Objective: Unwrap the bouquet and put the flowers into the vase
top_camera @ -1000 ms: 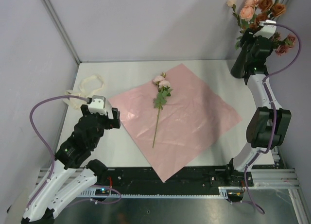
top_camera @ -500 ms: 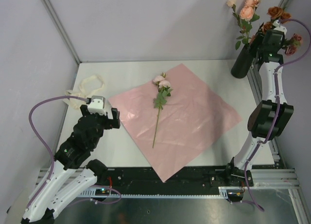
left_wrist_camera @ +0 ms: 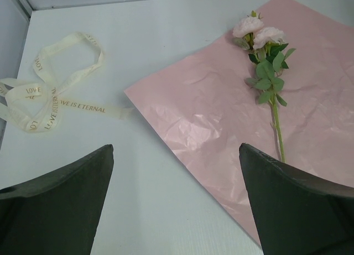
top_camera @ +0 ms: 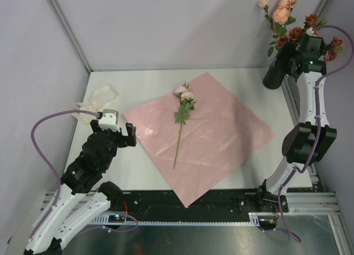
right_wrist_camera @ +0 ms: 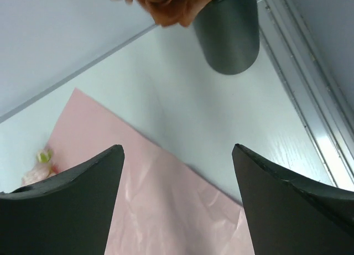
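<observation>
Lone flower (top_camera: 183,111) on pink paper (top_camera: 221,133), lengthwise near-to-far (blooms far), vase (top_camera: 273,77) upright

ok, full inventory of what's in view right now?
table: one, white, under everything.
paper sheet: one, pink, flat and unfolded at table centre.
loose flower stem: one, pale pink blooms with green leaves, lying on the paper sheet.
ribbon: one, cream with lettering, loose on the table left of the sheet.
vase: one, black, upright at the far right corner.
flowers: several, pink, peach and rust, standing in the vase.
left gripper: black jaws open, empty, near left by the sheet's edge.
right gripper: black jaws open, empty, raised beside the vase.
</observation>
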